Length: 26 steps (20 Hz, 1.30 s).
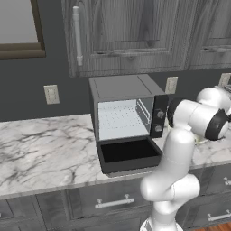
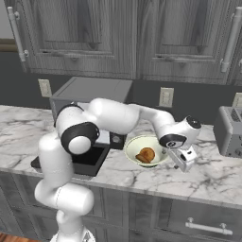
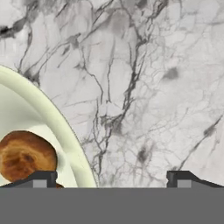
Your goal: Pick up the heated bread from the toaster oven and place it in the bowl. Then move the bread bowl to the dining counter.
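Note:
The heated bread, a small golden-orange bun, lies inside the pale cream-green bowl on the marble counter, just right of the toaster oven. The oven's black door hangs open and its pale interior with the wire rack holds nothing. My gripper hovers low at the bowl's right edge, open and holding nothing. In the hand view the bowl's rim curves up between the fingertips of my gripper, with the bun by the left tip. The dining counter is out of view.
A grey slot toaster stands on the counter right of the gripper. Dark wall cabinets hang above, and drawers with bar handles run below the counter edge. Bare marble lies beside the bowl.

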Tool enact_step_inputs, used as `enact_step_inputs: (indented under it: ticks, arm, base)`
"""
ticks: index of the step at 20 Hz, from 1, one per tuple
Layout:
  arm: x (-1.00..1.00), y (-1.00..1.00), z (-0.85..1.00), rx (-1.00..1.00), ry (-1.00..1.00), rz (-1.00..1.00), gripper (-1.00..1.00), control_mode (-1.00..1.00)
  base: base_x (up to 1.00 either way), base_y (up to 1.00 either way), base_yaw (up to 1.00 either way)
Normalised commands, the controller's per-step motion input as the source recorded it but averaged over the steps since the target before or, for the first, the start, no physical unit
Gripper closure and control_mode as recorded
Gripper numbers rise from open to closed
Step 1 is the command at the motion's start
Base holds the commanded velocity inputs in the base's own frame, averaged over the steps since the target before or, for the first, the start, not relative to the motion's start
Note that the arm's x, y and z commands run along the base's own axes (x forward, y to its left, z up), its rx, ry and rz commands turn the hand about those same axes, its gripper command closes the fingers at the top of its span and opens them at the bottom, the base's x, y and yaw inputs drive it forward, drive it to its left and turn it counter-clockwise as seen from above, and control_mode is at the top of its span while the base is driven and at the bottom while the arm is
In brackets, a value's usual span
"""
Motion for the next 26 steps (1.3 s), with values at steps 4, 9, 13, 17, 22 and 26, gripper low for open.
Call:
enact_step_inputs:
  ticks: [4,9,13,17,22,26]
  arm:
    - [0.12,0.22,-0.12,0.08,-0.04,0.0,-1.0,-1.0]
    - [0.04,0.5,-0.27,0.02,-0.02,0.0,-1.0,-1.0]
    - [0.11,0.69,-0.32,0.0,-0.02,0.0,1.0,-1.0]
    - [0.05,0.27,-0.04,0.0,0.0,0.0,1.0,-1.0]
    - [-0.06,0.0,0.17,0.0,-0.12,-0.02,1.0,-1.0]
    - [-0.45,0.0,0.59,0.0,-0.22,-0.18,1.0,-1.0]
  base:
    - [0.0,0.0,0.0]
    - [0.0,0.0,0.0]
    - [0.0,0.0,0.0]
    - [0.0,0.0,0.0]
    - [0.0,0.0,0.0]
    - [0.0,0.0,0.0]
